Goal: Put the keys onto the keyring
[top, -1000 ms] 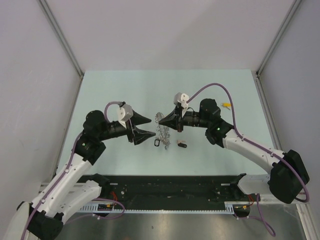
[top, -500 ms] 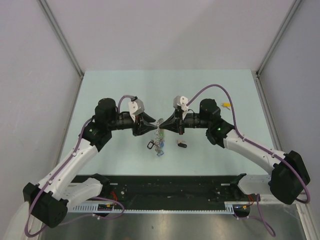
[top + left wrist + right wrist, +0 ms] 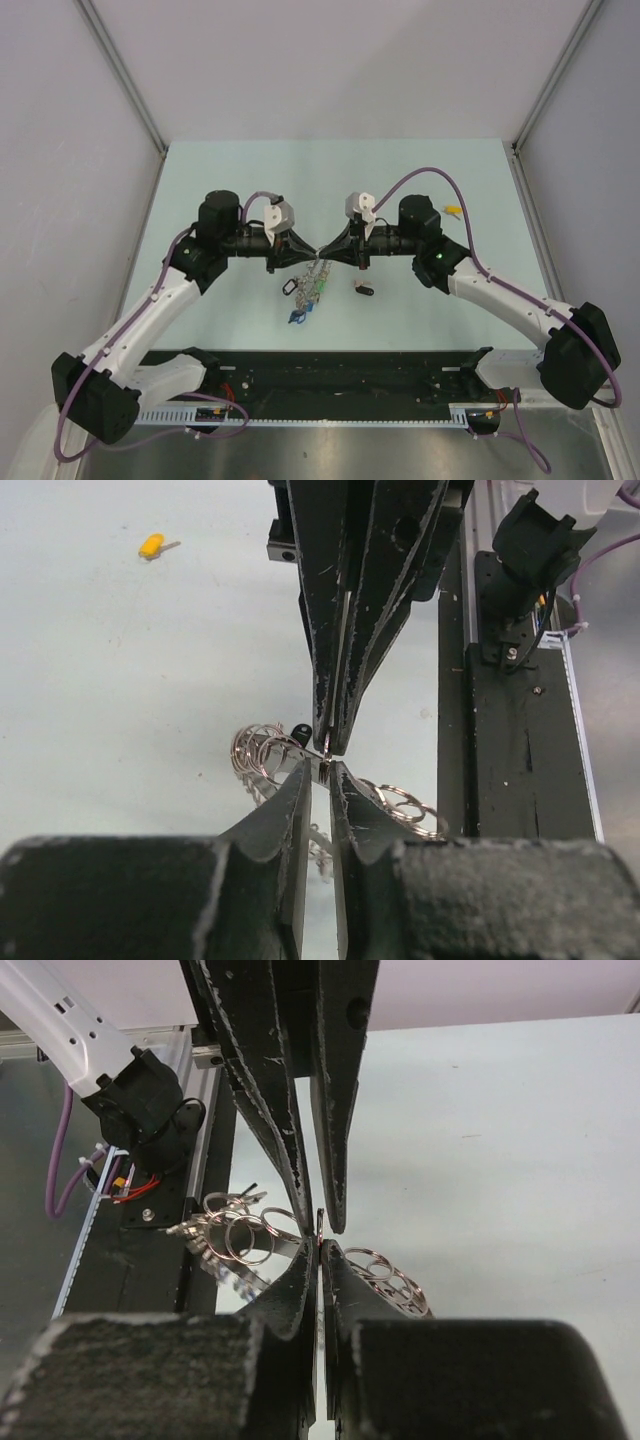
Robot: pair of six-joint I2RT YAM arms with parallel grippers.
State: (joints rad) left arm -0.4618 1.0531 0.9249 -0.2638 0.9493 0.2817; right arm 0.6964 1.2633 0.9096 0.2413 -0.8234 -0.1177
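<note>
The keyring (image 3: pixel 316 278), a bunch of silver keys and small rings with a blue tag at the bottom, hangs above the table between the two arms. My right gripper (image 3: pixel 324 253) (image 3: pixel 320 1250) is shut on the ring's thin top edge. My left gripper (image 3: pixel 310 251) (image 3: pixel 320 772) faces it tip to tip. Its jaws stand a narrow gap apart around that same edge. Small rings fan out on both sides (image 3: pixel 262 752) (image 3: pixel 240 1235). A black-tagged key (image 3: pixel 365 290) lies on the table under the right arm. A yellow-tagged key (image 3: pixel 453 211) (image 3: pixel 151 546) lies at the far right.
A black rail (image 3: pixel 340 375) (image 3: pixel 510 730) with cables runs along the table's near edge behind the arm bases. Grey enclosure walls close in the pale green table (image 3: pixel 250 180) on the left, right and far sides.
My left arm has swung right up to the ring and its jaws have narrowed from wide open to a slim gap. The ring's hanging bunch has swung down and left. The right arm has held still.
</note>
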